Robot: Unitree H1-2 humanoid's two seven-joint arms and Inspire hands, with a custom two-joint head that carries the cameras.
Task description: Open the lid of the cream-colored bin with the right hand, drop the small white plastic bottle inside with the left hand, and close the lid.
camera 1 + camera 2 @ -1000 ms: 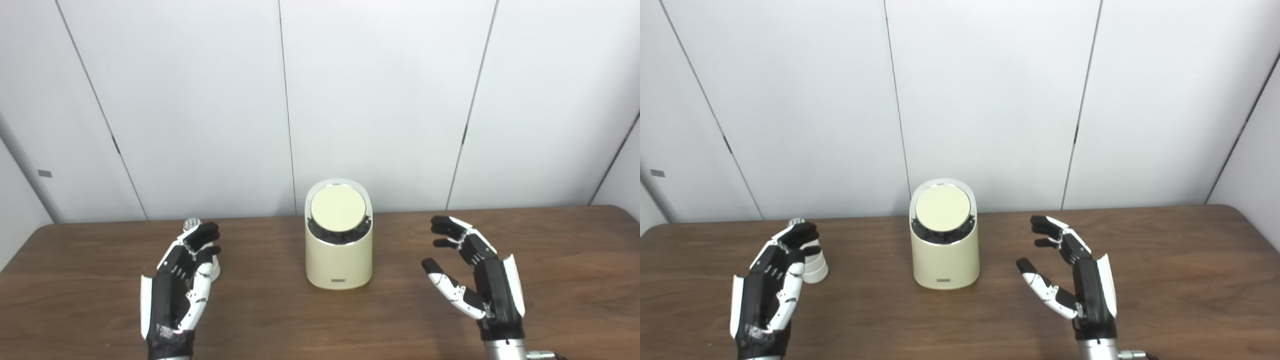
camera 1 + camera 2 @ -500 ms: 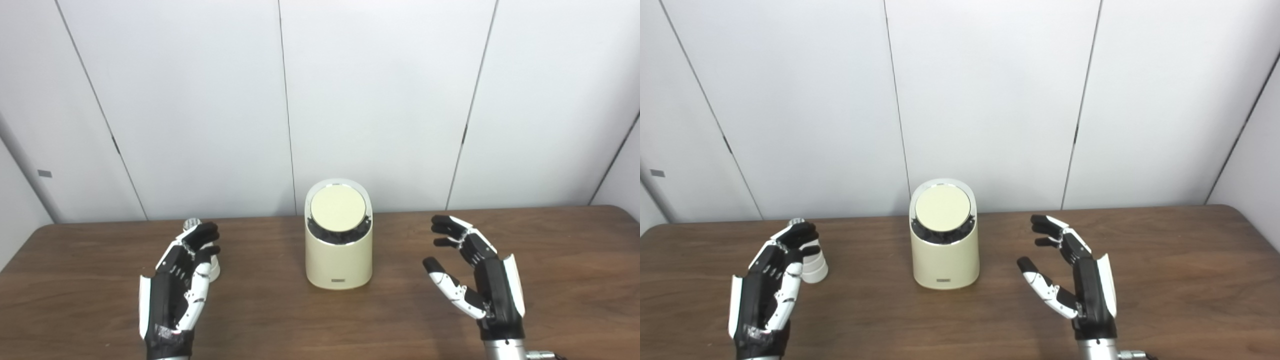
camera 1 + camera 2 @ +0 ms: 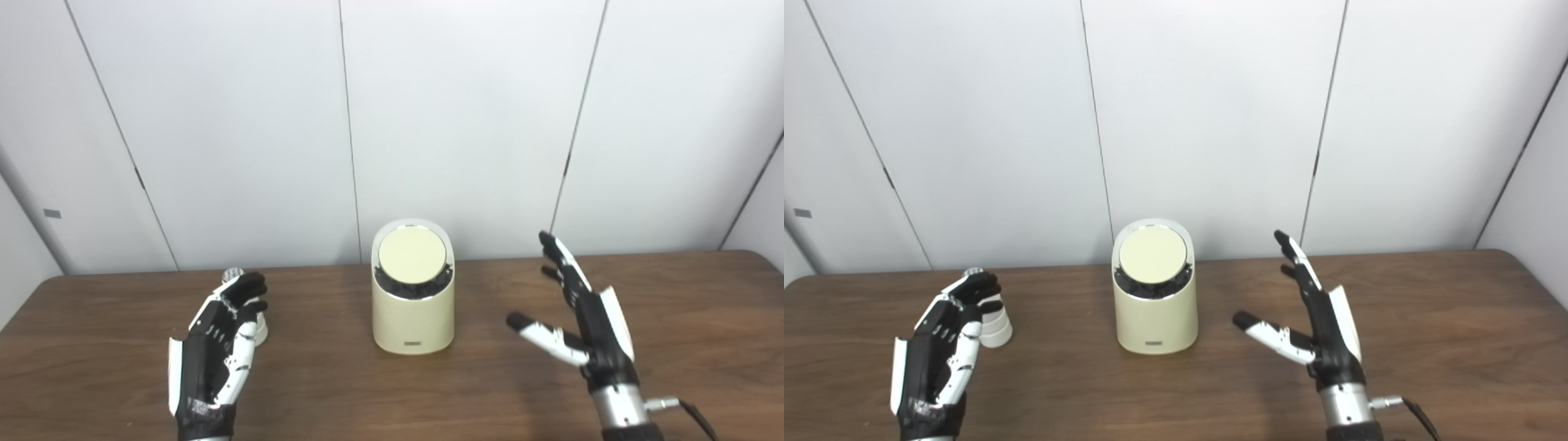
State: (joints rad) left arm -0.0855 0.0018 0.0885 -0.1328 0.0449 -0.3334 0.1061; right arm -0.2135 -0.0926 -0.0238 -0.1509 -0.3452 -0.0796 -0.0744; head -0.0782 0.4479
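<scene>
Right hand [image 3: 1323, 334] raised, spread (bin [image 3: 1155, 318] leftward)

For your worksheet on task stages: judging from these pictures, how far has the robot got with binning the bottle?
Nothing is finished. The lid sits closed on the cream bin. The right hand is open, raised beside the bin, touching nothing. The left hand is open in front of the white bottle, which stands on the table. Opening, dropping and closing all remain.

Two head cameras side by side, angled down and forward, surface [image 3: 392, 392] close, both sharing bin [image 3: 1155, 306] and wall
</scene>
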